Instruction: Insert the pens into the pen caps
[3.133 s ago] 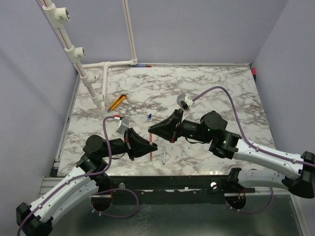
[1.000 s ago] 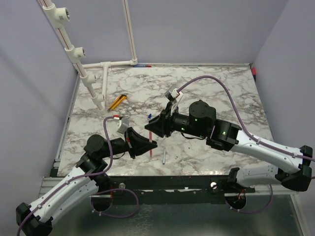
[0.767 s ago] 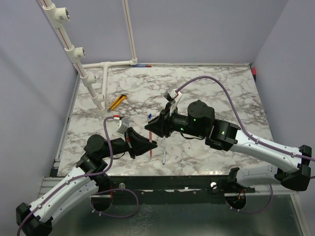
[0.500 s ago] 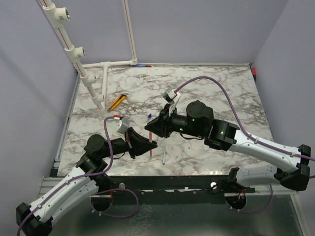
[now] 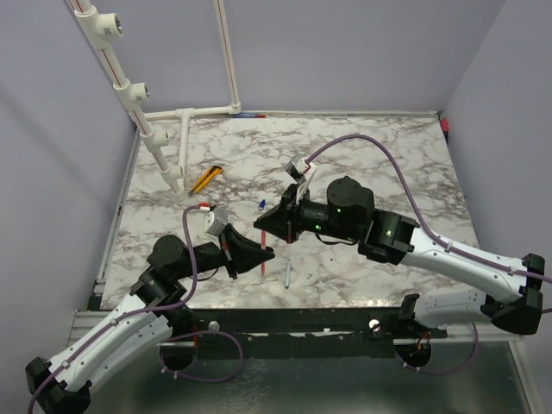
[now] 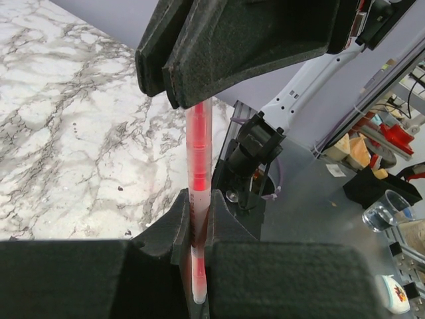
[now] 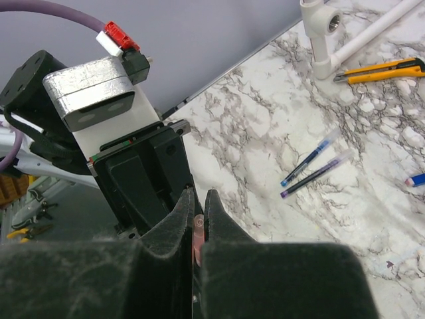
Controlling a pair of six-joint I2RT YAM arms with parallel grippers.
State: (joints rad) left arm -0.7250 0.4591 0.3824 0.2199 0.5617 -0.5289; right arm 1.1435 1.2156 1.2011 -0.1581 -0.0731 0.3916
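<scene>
Although the top view shows both arms whole, their meeting point is hard to read. The left gripper point(image 5: 259, 253) and the right gripper point(image 5: 261, 227) nearly touch tip to tip, and the red pen point(image 5: 262, 264) shows between them and at 6 o'clock from the left one. A blue cap point(image 5: 260, 205) lies on the table point(image 5: 388, 147) at 12 o'clock from the right gripper, and a whitish pen point(image 5: 287, 274) at 4 o'clock from the left one. Compared with three seconds ago, the right arm has turned its gripper a little and its fingertips have barely moved. Both grippers are well above the table.

From the left wrist, the left gripper point(image 6: 197, 201) pinches the red pen point(image 6: 198, 146) upright. At 12 o'clock the right gripper point(image 6: 191, 100) is pressed together on its upper end, which stays hidden.

From the right wrist, the right gripper point(image 7: 199, 197) lets only a pink bit of the red pen point(image 7: 198, 240) show. At 3 o'clock lie a blue pen point(image 7: 307, 161) and a dark purple pen point(image 7: 317, 173). The frame edge cuts the blue cap point(image 7: 416, 179).
</scene>
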